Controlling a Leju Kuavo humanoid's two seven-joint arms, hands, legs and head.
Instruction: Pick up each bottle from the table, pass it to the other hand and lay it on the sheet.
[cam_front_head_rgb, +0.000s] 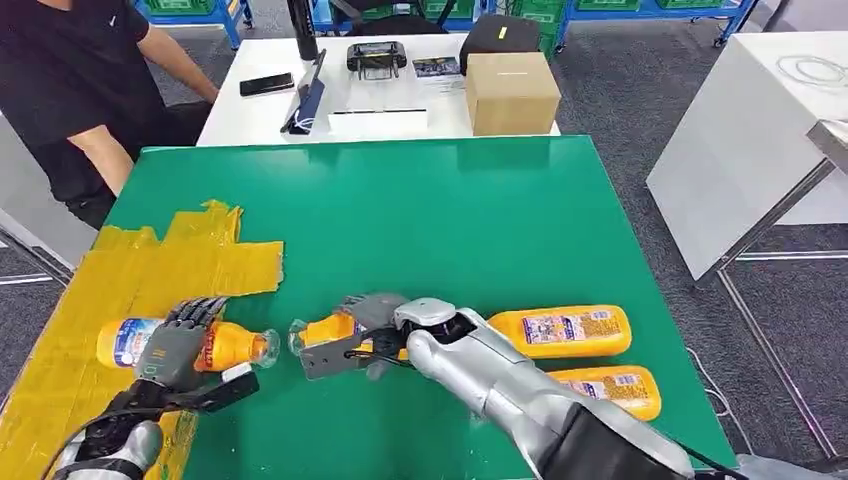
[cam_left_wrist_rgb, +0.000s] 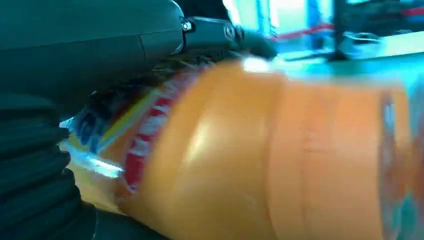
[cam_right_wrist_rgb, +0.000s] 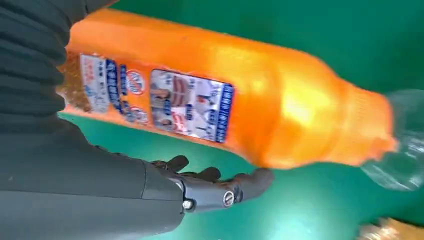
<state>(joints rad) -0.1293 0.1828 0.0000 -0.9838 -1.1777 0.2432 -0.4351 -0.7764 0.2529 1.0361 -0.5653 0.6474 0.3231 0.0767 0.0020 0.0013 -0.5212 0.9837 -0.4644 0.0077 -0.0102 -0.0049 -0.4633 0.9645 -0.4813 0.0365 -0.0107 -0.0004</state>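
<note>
Beyond the green surface stands a white rectangular table (cam_front_head_rgb: 250, 125). On it: a brown cardboard box (cam_front_head_rgb: 511, 92) at the right end, a black bag (cam_front_head_rgb: 497, 36) just behind the box, a black handheld controller with a screen (cam_front_head_rgb: 376, 56), a black smartphone (cam_front_head_rgb: 266, 84) lying flat, a white flat box (cam_front_head_rgb: 378, 122) near the front edge. A person in a black shirt (cam_front_head_rgb: 75, 70) sits at the far left. A second white table (cam_front_head_rgb: 745, 130) stands at right on grey carpet floor (cam_front_head_rgb: 620, 110). Blue shelving racks (cam_front_head_rgb: 650, 8) run along the back.

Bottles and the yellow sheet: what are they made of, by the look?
Bottle in the right hand: likely clear glossy plastic; see-through cap end, highlights, printed label. Bottle in the left hand: looks the same. Yellow sheet: probably tape strips; wrinkled, ragged overlapping edges, slight sheen.
</note>
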